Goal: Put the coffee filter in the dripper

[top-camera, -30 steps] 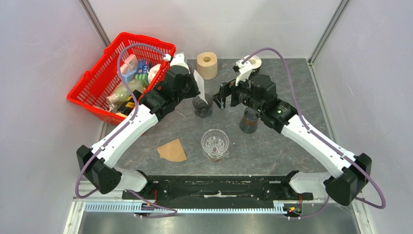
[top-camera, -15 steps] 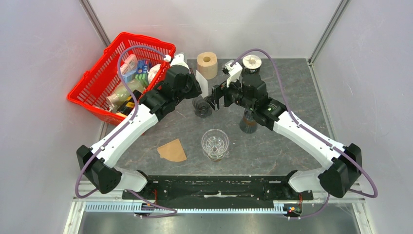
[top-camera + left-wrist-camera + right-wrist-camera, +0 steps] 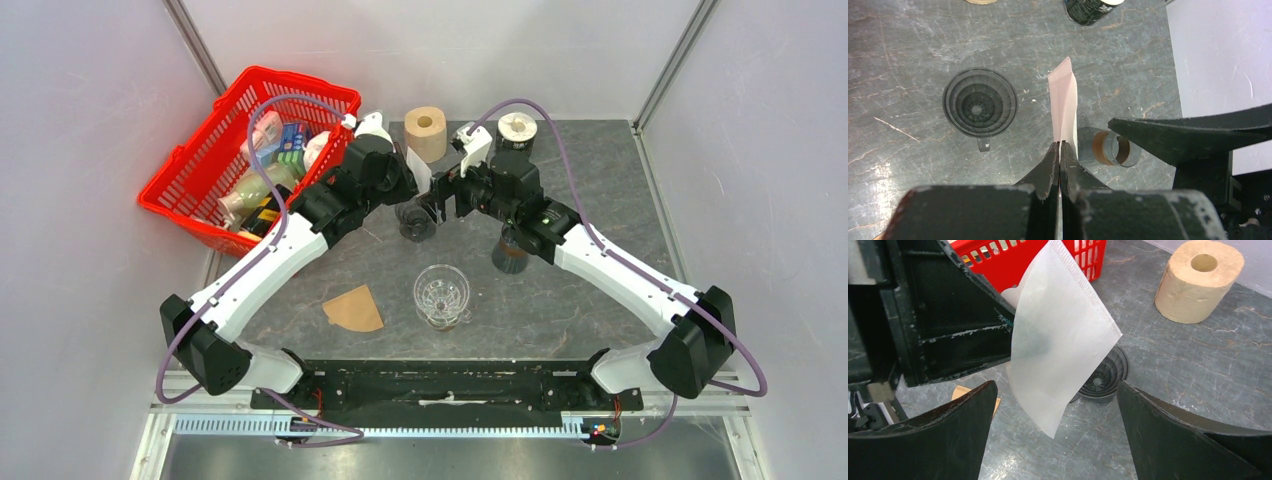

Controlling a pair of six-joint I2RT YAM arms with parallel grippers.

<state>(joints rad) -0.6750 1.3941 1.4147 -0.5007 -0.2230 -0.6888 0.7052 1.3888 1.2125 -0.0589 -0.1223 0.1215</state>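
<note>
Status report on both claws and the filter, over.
Left claw shut on white filter. Right claw open, close to filter. Dripper empty, nothing blocking.

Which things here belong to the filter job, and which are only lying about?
Belong to the job: white filter, pinched in the left hand; black dripper; right hand, open, facing the filter.
Lying about: red basket, paper roll, brown filter, glass cup, dark jar.
</note>
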